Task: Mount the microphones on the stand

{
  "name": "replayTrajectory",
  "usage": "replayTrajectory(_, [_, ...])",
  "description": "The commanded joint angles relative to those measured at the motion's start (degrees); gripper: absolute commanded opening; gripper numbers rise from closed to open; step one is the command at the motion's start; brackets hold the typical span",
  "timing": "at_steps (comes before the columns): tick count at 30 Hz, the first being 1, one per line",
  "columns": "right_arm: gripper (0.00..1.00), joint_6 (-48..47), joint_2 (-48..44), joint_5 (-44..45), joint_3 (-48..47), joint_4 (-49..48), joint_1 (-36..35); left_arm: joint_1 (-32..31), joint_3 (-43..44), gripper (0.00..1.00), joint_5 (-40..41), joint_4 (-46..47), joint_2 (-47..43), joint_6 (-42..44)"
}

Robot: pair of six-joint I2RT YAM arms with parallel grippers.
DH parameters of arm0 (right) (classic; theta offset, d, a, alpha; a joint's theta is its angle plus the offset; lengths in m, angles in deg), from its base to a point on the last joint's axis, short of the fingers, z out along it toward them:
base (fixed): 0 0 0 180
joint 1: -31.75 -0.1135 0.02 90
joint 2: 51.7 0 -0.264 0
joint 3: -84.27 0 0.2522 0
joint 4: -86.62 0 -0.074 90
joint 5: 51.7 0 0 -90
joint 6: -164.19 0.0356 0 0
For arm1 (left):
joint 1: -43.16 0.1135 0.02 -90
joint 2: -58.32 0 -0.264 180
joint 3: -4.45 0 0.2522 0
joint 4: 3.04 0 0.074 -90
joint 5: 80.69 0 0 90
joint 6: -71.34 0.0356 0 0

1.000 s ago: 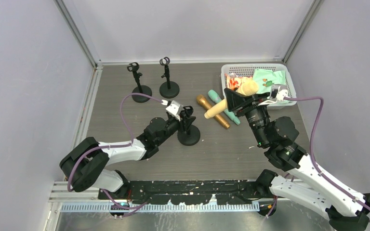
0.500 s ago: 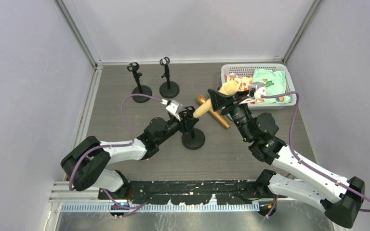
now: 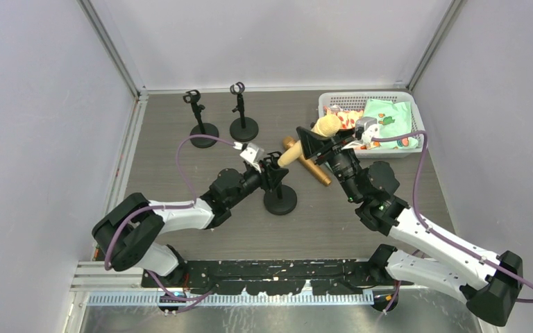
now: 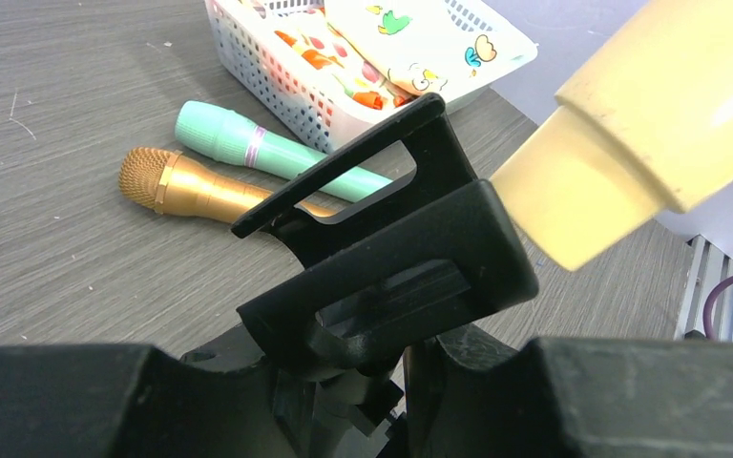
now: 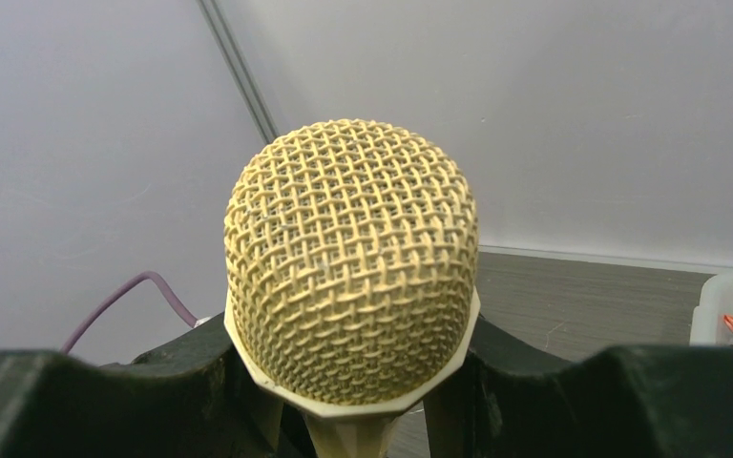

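From above, you see the left pincer (image 3: 267, 168) clamped on the stand (image 3: 280, 202) and the right pincer (image 3: 312, 143) gripping the cream-yellow microphone (image 3: 327, 125). In the left wrist view, its tail hangs just above and right of that pincer. In the right wrist view, its head sits between the jaws.

A white mesh basket (image 3: 361, 101) holding patterned cloth items (image 3: 388, 113) sits at the grey table's (image 3: 319, 222) far right corner.
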Motion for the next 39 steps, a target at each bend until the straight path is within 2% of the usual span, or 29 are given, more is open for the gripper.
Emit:
replayTrajectory(1, [0.01,-1.65,1.23,-0.06,-3.08,-4.42,0.17,-0.79,0.84,0.0,-3.8,-1.53,1.61,-5.52])
replayTrajectory(26, [0.01,-3.39,6.12,-0.18,-4.22,-5.56,0.13,-1.45,1.01,0.0,-3.97,-1.51,2.36,-5.39])
replayTrajectory(39, [0.01,-4.94,4.72,-2.18,1.93,-3.22,0.09,-1.69,1.36,0.0,-4.41,-1.53,2.75,-5.57])
